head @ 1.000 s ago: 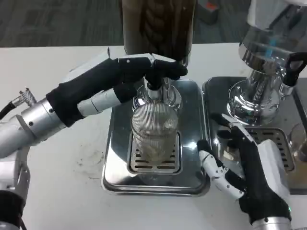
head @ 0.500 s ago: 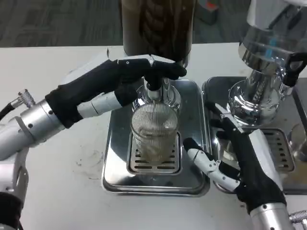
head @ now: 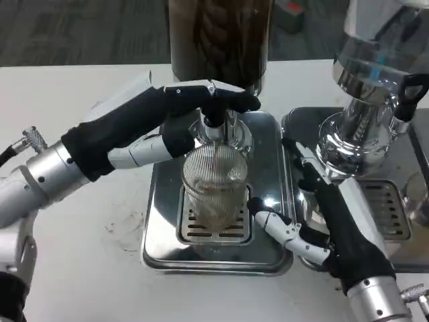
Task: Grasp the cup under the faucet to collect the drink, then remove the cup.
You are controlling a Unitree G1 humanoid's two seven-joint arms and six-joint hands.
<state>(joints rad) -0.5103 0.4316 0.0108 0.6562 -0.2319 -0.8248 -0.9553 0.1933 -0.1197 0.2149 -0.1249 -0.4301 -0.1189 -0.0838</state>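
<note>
My left hand (head: 167, 111) reaches in from the left at the dispenser, its fingertips (head: 234, 100) lying on the black tap lever (head: 218, 106) under the dark drink tank (head: 220, 37); the fingers are stretched out along the lever, and I cannot tell whether they clasp it or only press on it. My right hand (head: 328, 225) comes in low from the right with its fingers spread and nothing between them, one black fingertip (head: 258, 211) just beside the base of the cup, touching or nearly so, I cannot tell which. The ribbed clear cup (head: 214, 184) stands upright on the slotted drain grate (head: 214, 225) directly below the faucet (head: 216, 131), with what looks like a little pale liquid at its bottom. The grate sits in the steel drip tray (head: 164, 221) on the white desk (head: 80, 268). Behind my right hand, on a second steel tray (head: 298, 124) just beside the first, stands a second dispenser with a polished chrome base (head: 355, 144) and a clear tank (head: 379, 50) above it. A strip of grey carpet (head: 74, 30) lies beyond the desk's far edge.
</note>
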